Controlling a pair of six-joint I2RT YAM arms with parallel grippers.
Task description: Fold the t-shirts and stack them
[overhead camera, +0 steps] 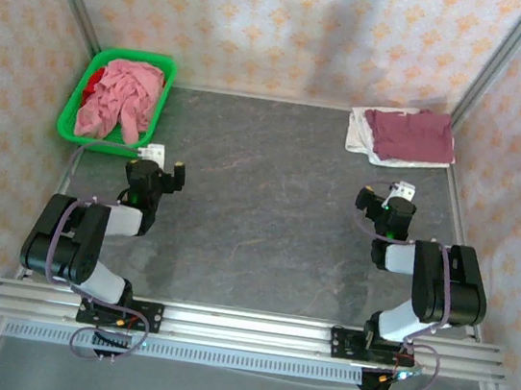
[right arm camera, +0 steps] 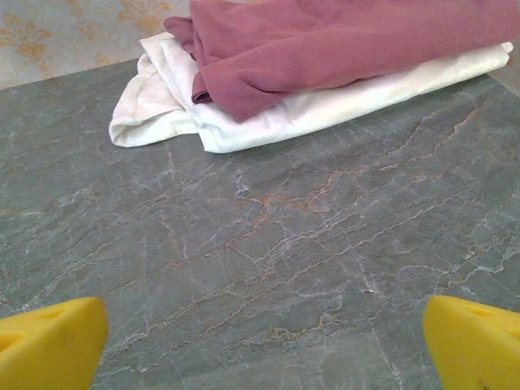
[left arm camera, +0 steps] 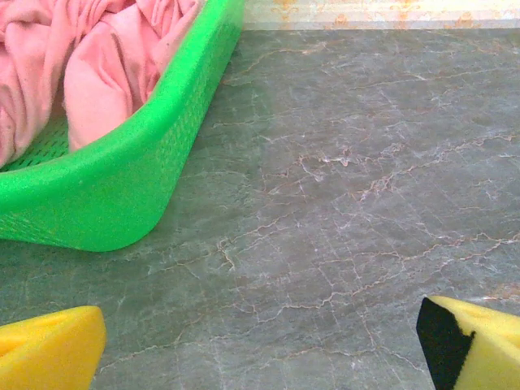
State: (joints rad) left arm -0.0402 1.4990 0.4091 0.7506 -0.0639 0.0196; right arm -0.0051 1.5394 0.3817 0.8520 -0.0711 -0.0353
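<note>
A crumpled salmon-pink t-shirt (overhead camera: 119, 98) fills the green mesh basket (overhead camera: 70, 110) at the back left, with a bit of bright red cloth (overhead camera: 92, 84) at its left side. The pink shirt (left arm camera: 97, 57) and the basket wall (left arm camera: 122, 187) show ahead-left of my left gripper (left arm camera: 260, 341), which is open over bare table. At the back right a folded maroon t-shirt (overhead camera: 410, 134) lies on a folded off-white one (overhead camera: 361, 136). That stack (right arm camera: 325, 49) is ahead of my right gripper (right arm camera: 264, 341), open and empty. In the top view the left gripper (overhead camera: 162, 167) and right gripper (overhead camera: 386, 201) hover low.
The grey marbled table (overhead camera: 258, 214) is walled by patterned panels at the back and both sides. A metal rail (overhead camera: 242, 328) with the arm bases runs along the near edge. The wide middle of the table lies between the two arms.
</note>
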